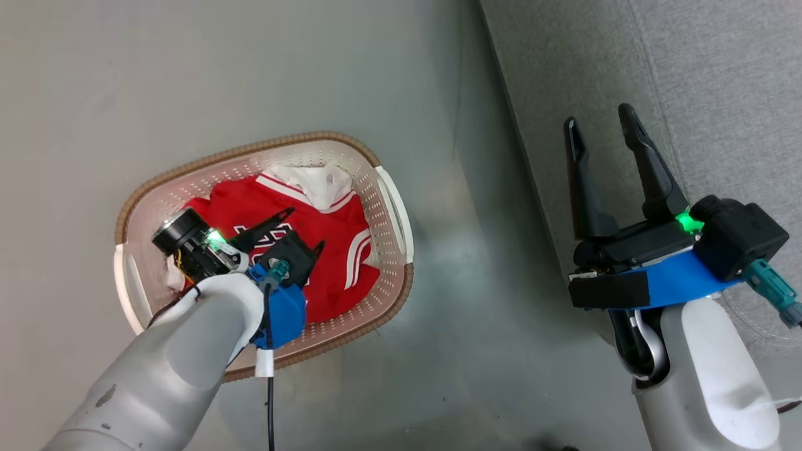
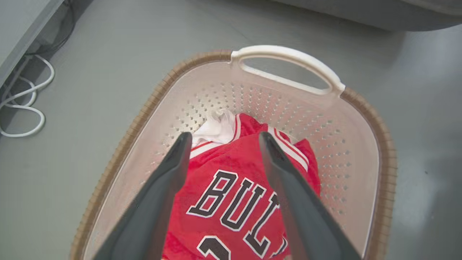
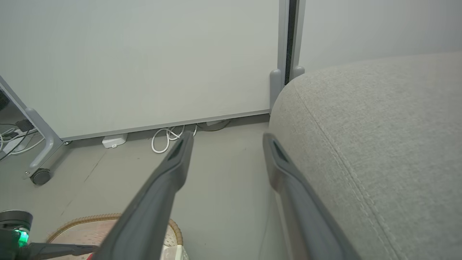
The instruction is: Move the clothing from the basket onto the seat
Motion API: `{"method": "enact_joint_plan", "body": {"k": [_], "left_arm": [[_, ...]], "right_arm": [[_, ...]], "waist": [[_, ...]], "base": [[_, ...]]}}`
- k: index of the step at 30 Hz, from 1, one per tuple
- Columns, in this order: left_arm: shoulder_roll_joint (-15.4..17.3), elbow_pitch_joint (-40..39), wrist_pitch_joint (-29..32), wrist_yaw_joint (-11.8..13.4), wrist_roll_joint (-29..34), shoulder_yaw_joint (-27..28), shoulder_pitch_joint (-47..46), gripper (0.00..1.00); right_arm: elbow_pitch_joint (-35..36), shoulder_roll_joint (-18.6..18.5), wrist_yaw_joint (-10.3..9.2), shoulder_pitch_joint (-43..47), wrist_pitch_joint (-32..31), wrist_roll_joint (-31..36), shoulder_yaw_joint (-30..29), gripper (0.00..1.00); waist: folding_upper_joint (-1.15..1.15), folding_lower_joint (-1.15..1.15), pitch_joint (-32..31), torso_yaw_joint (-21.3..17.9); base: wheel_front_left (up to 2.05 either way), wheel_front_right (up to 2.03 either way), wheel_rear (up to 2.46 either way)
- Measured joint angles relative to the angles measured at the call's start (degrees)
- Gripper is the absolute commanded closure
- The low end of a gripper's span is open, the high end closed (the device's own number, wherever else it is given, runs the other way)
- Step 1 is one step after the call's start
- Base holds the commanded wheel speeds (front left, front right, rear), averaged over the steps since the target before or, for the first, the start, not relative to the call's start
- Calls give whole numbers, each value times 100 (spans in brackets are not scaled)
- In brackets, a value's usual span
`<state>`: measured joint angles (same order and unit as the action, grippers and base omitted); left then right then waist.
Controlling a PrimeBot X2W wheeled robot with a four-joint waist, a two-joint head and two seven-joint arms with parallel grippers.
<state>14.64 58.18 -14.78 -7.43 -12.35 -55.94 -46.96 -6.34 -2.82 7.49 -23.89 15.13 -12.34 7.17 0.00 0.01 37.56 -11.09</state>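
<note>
The basket (image 1: 395,216) stands on the grey floor, cream with a brown rim (image 2: 388,159). In it lies the clothing (image 1: 338,232): a red jersey (image 2: 231,187) with black-and-white lettering and a bit of white fabric (image 2: 216,128) at the far end. My left gripper (image 1: 304,232) hangs open over the jersey inside the basket, nothing between its fingers (image 2: 173,169). My right gripper (image 1: 601,131) is open and empty at the front edge of the light-grey seat (image 1: 708,94), with the seat (image 3: 379,144) to its right in the right wrist view.
White cables (image 2: 25,104) lie on the floor beside a panel base. A white partition wall (image 3: 144,61) on a wheeled foot (image 3: 40,177) stands behind, with cables (image 3: 169,137) along its bottom. Bare floor (image 1: 489,300) separates basket and seat.
</note>
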Motion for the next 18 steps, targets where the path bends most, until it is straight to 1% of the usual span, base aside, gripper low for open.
{"method": "enact_joint_plan", "body": {"k": [6,8,11,14,18], "left_arm": [[-51,300,232,0,-402,-1228,-198,0],[-43,357,337,-1,-499,-1516,-255,0],[-20,438,542,0,-519,-1696,-282,0],[14,506,798,0,-405,-1733,-283,0],[74,497,983,0,-7,-1739,-224,0]], "right_arm": [[52,0,0,-148,0,-4,16,0],[64,1,0,-197,0,-35,32,0],[92,1,0,-241,0,-46,41,0],[133,1,0,-263,0,-70,46,0],[162,1,0,-276,0,-93,62,0]], "waist": [[0,0,293,-22],[0,0,373,-46],[0,0,491,-96],[0,0,611,-145],[0,-1,756,-221]], "base": [[0,0,0],[0,0,0],[0,0,0],[0,0,0],[0,0,0]]}}
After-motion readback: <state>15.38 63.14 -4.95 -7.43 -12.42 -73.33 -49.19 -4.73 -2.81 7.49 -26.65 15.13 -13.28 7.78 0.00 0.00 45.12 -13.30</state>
